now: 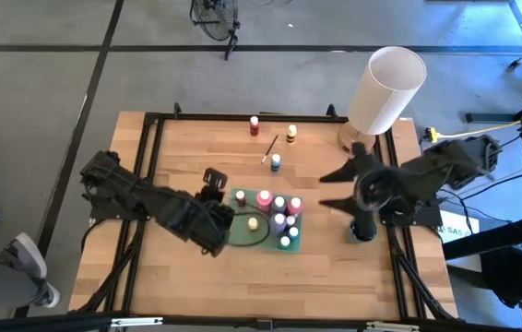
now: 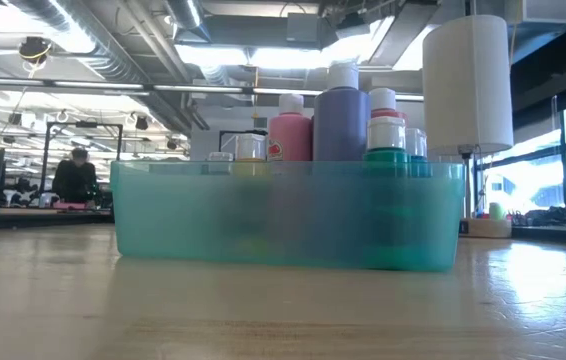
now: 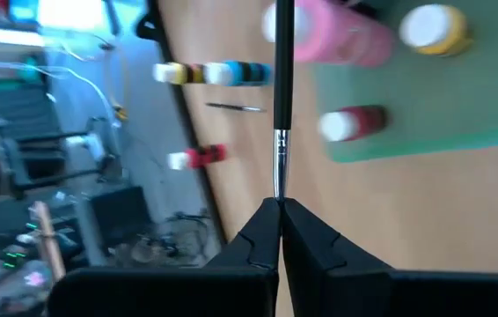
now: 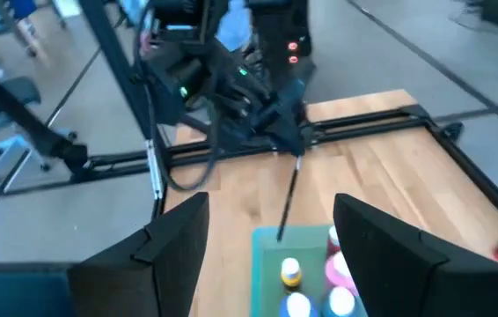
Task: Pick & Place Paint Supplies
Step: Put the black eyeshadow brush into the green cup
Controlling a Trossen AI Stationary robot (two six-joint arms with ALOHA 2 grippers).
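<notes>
A teal tray (image 1: pixel 243 231) sits mid-table and holds several small paint bottles, pink (image 1: pixel 264 197), purple (image 1: pixel 278 221) and others, standing upright. My left gripper (image 1: pixel 224 219) is at the tray's left edge, shut on a thin dark-handled brush (image 3: pixel 281 79). The left gripper (image 4: pixel 290 141) and its brush (image 4: pixel 289 198) also show in the right wrist view. My right gripper (image 1: pixel 330 189) hangs open above the table just right of the tray, with nothing between its fingers. A red (image 1: pixel 254 125), a yellow (image 1: pixel 291 135) and a blue bottle (image 1: pixel 276 163) and a second brush (image 1: pixel 269 149) are on the wood behind the tray. My left gripper pinches the brush between its two fingertips at the thin end just past the metal ferrule (image 3: pixel 278 180). The brush runs straight on from the fingers, in line with them. The fingers slant down from the table's left. The brush's far end (image 4: pixel 281 231) is at the tray's rim; whether it touches I cannot tell.
A tall white cylinder (image 1: pixel 386 88) on a wooden base stands at the far right corner, close behind my right arm. A black frame (image 1: pixel 150 166) runs along the table's edges. Bare wood lies in front of the tray.
</notes>
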